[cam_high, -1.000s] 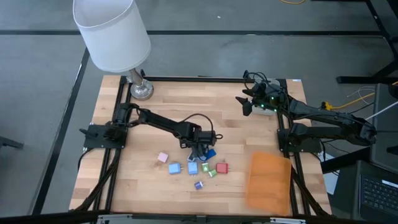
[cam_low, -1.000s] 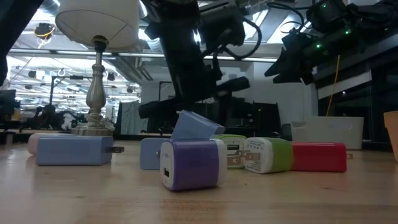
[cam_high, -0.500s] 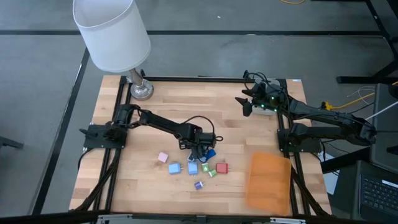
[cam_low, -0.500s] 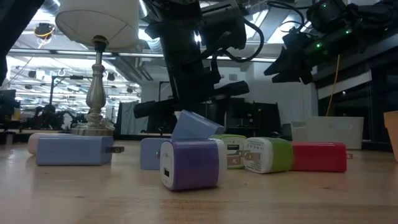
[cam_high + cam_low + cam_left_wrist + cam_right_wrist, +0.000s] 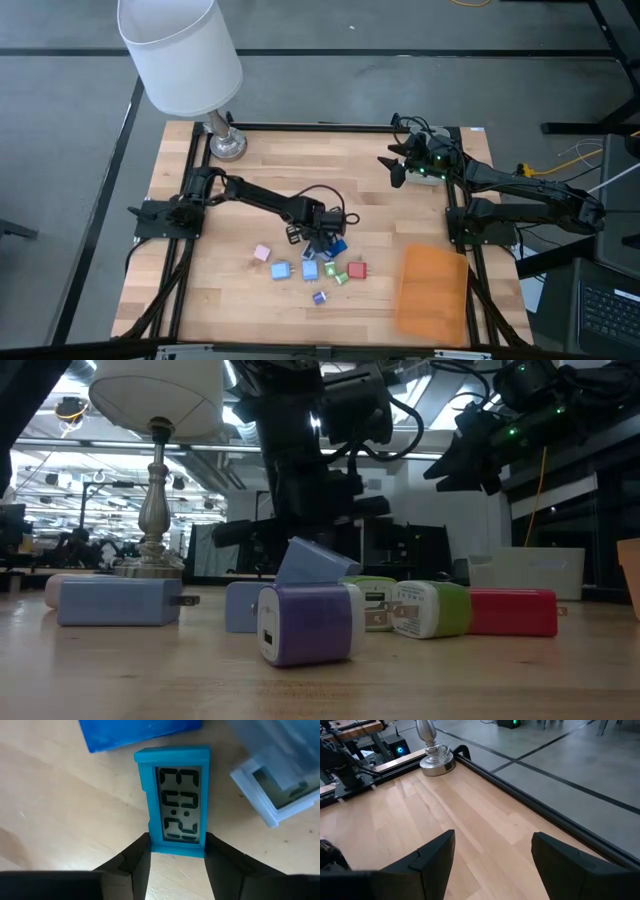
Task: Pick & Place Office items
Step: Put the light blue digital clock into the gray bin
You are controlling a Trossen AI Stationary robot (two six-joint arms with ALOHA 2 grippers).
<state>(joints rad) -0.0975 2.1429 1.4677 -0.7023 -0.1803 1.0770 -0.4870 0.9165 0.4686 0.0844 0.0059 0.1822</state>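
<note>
Two dark fingers of your left end effector (image 5: pixel 177 857) clamp the blue clock (image 5: pixel 177 800); neighbouring pieces (image 5: pixel 272 780) crowd it; right end effector (image 5: pixel 492 857) spread apart.

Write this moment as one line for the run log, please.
left hand: shut on small blue digital clock, at table level among the coloured blocks | right hand: open, raised at far right edge, waiting
</note>
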